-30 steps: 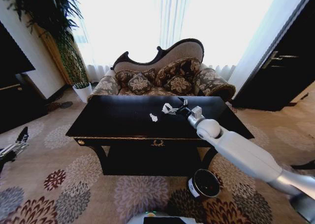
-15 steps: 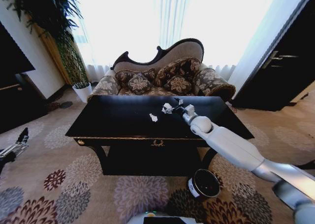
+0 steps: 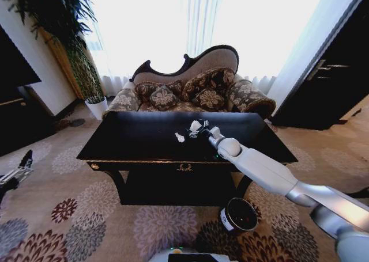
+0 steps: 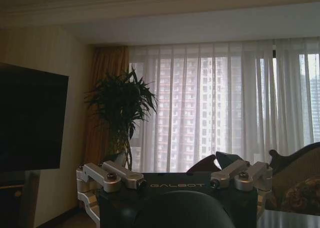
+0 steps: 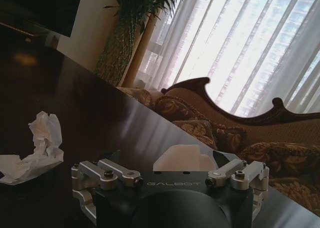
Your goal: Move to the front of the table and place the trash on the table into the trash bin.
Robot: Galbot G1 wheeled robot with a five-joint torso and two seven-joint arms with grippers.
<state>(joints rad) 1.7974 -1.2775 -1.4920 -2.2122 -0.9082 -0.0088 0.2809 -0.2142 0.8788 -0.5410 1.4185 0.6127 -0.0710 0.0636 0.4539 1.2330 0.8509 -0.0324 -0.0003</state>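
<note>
Paper wad (image 5: 182,159): white, crumpled, on the worktop (image 3: 138,138) right of centre, at the right gripper (image 3: 200,129). Judged very light, soft, crushable, not fragile; a pinch across its bulk should do.
Second wad (image 3: 180,137): just left of the first; same handling expected.
Right gripper: low over the worktop, first wad between its linkages; the fingers are apart.
Bin (image 3: 238,215): on the floor before the worktop's right front leg.
Left gripper (image 3: 17,173): parked well left of the worktop; fingers apart.
</note>
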